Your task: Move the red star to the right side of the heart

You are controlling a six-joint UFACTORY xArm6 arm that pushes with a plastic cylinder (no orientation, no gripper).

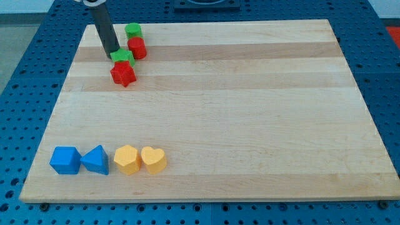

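The red star (124,73) lies near the board's top left. A green block (122,57) touches its upper edge. My tip (112,54) stands just left of that green block, above and left of the red star. A red round block (137,47) and a green round block (133,30) sit just above and right of them. The yellow heart (154,159) lies near the view's bottom left, far below the star.
A yellow hexagon-like block (127,159) touches the heart's left side. A blue triangle (95,160) and a blue cube (65,160) lie further left. The wooden board (250,112) rests on a blue perforated table.
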